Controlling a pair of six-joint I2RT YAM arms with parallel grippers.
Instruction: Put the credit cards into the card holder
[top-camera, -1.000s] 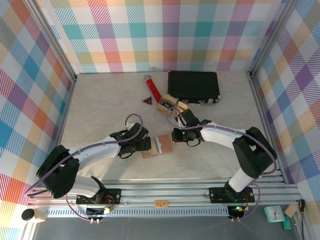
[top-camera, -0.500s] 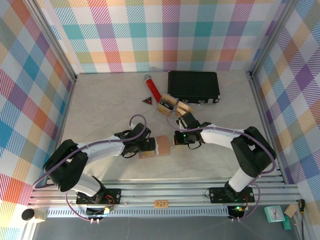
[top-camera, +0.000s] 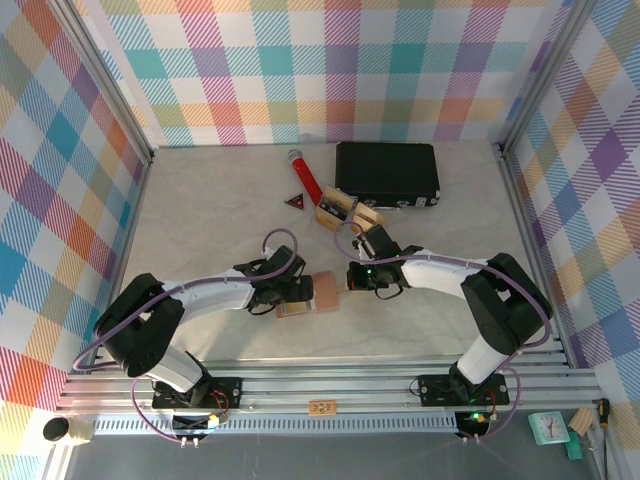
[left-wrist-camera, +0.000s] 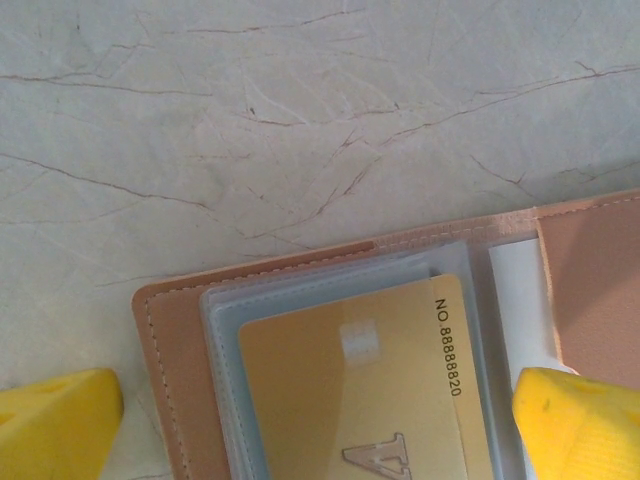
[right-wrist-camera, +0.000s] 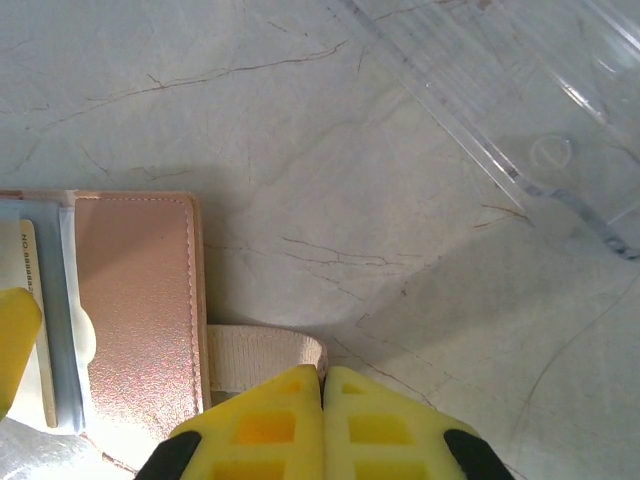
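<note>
The card holder (top-camera: 322, 292) lies open on the table between my two arms. In the left wrist view its brown leather edge (left-wrist-camera: 172, 350) frames clear sleeves, and one gold credit card (left-wrist-camera: 350, 400) sits in a sleeve. My left gripper (left-wrist-camera: 318, 430) is open, its yellow fingertips (left-wrist-camera: 55, 420) straddling the holder. My right gripper (right-wrist-camera: 323, 385) is shut on the holder's cream elastic strap (right-wrist-camera: 255, 355), beside the pink-brown flap (right-wrist-camera: 135, 300). Tan wooden boxes rest further back.
A clear plastic tray (right-wrist-camera: 500, 110) lies just beyond the right gripper. Behind it stand a big black case (top-camera: 387, 172), a thick red stick with a silver head and a red triangle (top-camera: 294, 201). Metal rails border the table.
My left gripper has slid right over the open card holder. My right gripper has closed fully on the strap and barely moved.
</note>
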